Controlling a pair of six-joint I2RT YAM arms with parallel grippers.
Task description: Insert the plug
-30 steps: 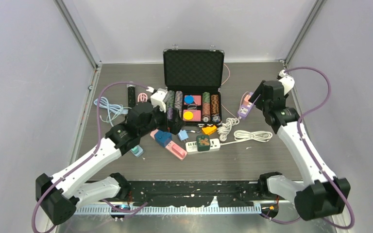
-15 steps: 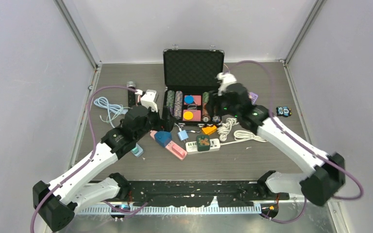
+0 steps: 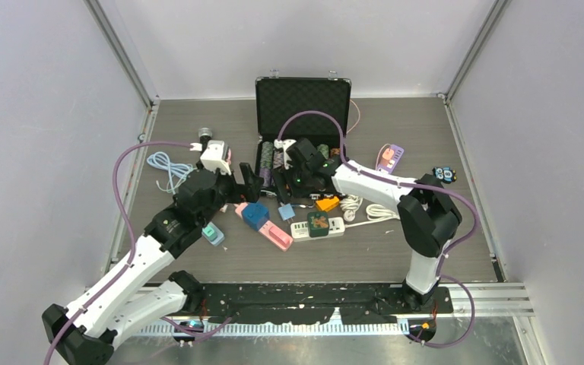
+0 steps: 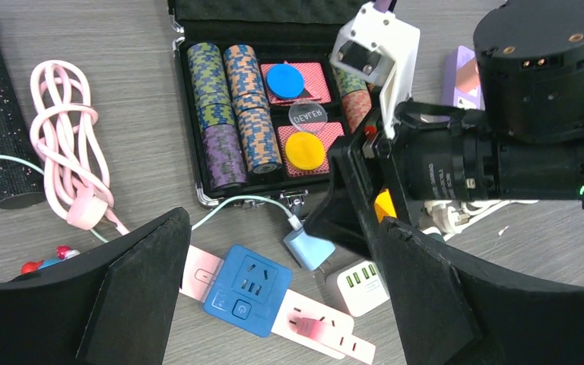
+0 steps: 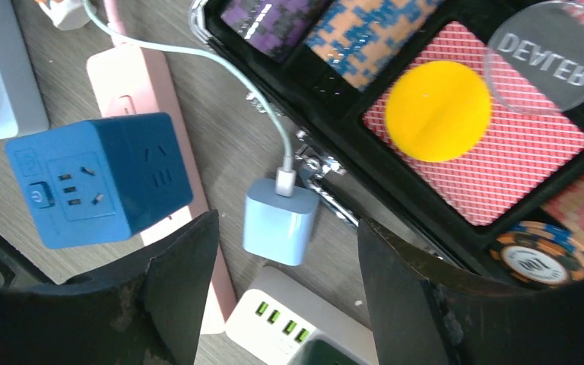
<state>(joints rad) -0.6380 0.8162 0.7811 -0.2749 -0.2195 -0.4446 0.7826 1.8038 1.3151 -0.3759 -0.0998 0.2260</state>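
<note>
Right wrist view: right pincer [image 5: 287,222] is open and empty, straddling the plug [image 5: 280,220] lying just in front of the case [image 3: 303,106] (lined up for a grab, I'd guess). Left pincer [image 4: 281,224] hangs wide open and empty, high above the table.

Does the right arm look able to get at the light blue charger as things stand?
Probably yes. The right gripper hangs open over the charger, framed between its fingers with nothing on top; the blue cube and case flank it closely.
</note>
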